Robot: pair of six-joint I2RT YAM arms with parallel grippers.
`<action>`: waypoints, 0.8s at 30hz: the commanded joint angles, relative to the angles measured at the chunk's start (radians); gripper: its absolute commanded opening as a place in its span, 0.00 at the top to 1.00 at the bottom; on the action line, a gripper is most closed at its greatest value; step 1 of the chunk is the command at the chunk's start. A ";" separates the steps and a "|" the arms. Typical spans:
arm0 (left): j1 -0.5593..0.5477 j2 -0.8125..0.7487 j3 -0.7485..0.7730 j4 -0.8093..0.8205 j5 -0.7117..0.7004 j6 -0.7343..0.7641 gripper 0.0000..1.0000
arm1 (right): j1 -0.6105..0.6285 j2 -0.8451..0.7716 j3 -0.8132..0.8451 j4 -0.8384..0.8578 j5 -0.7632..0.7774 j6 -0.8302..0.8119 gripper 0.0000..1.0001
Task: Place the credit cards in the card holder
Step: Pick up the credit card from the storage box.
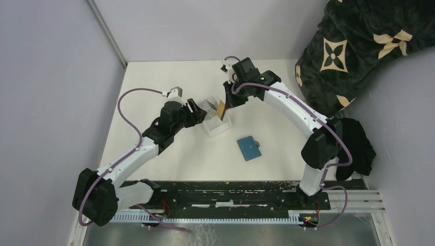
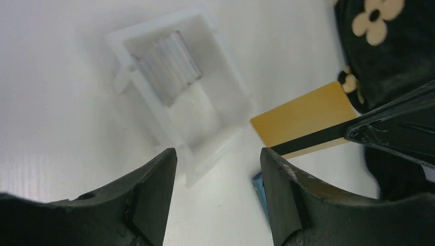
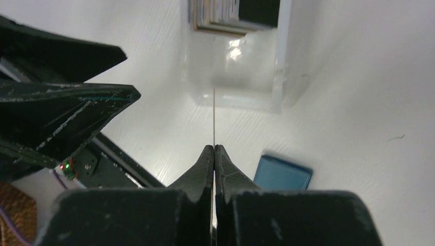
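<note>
My right gripper [image 1: 226,104] is shut on a gold-yellow credit card [image 1: 221,109], which hangs just above the clear tray [image 1: 220,129]. In the right wrist view this card [image 3: 213,115] shows edge-on, rising from the closed fingertips [image 3: 214,148]. The left wrist view shows its gold face with a black stripe [image 2: 302,118]. Several greyish credit cards [image 2: 166,64] stand stacked in the tray's far end. The teal card holder [image 1: 249,148] lies closed on the table, to the right of and nearer than the tray. My left gripper [image 1: 198,111] stands open and empty beside the tray's left side.
A dark flower-patterned cloth [image 1: 359,46] fills the back right corner. The white table is walled by grey panels on the left and at the back. The two grippers hang close together over the tray [image 3: 241,97], with the left one's fingers [image 3: 61,113] at the left of the right wrist view.
</note>
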 commanded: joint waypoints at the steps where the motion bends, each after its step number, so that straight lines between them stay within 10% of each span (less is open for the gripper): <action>1: 0.003 -0.035 -0.011 0.137 0.302 0.145 0.31 | -0.017 -0.159 -0.162 0.086 -0.167 0.043 0.99; 24: 0.003 -0.018 -0.070 0.188 0.786 0.152 0.38 | -0.084 -0.373 -0.568 0.367 -0.537 0.278 0.99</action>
